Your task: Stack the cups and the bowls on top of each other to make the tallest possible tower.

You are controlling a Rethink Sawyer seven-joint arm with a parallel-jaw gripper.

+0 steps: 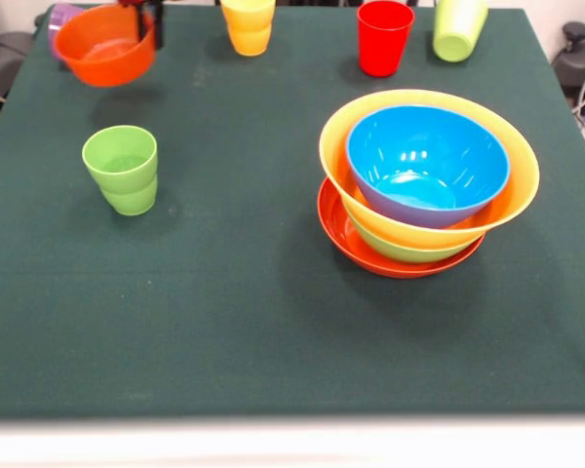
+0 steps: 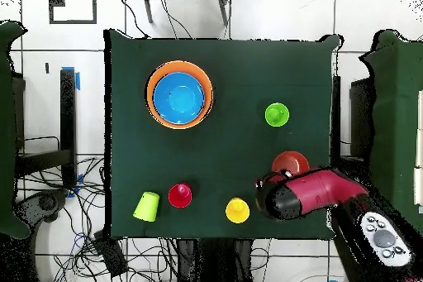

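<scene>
**Small orange bowl held off the bench; four bowls nested**

Front view: I see the end effector point(image 1: 148, 18) at the top edge, its fingers closed on the rim of the small orange bowl point(image 1: 105, 45), which hangs tilted above the green bench point(image 1: 234, 312) with its shadow below it. The bowl's interior is empty. A purple cup point(image 1: 62, 18) shows just behind it. The tower point(image 1: 427, 181) sits at right: the blue bowl point(image 1: 427, 164) nests in the orange-yellow bowl point(image 1: 507, 185), which rests in the green bowl point(image 1: 400, 249), which rests in the red-orange bowl point(image 1: 356, 244). A light green cup point(image 1: 123, 168) stands upright at left, apart from everything. Along the far edge stand a yellow cup point(image 1: 249, 25) and a red cup point(image 1: 383, 37); a second light green cup point(image 1: 458, 27) lies tipped.

Overhead view: I see the arm point(image 2: 318, 194) reaching in from the right over the small orange bowl. The tipped cup lies near the bench corner, beside the red cup.
</scene>
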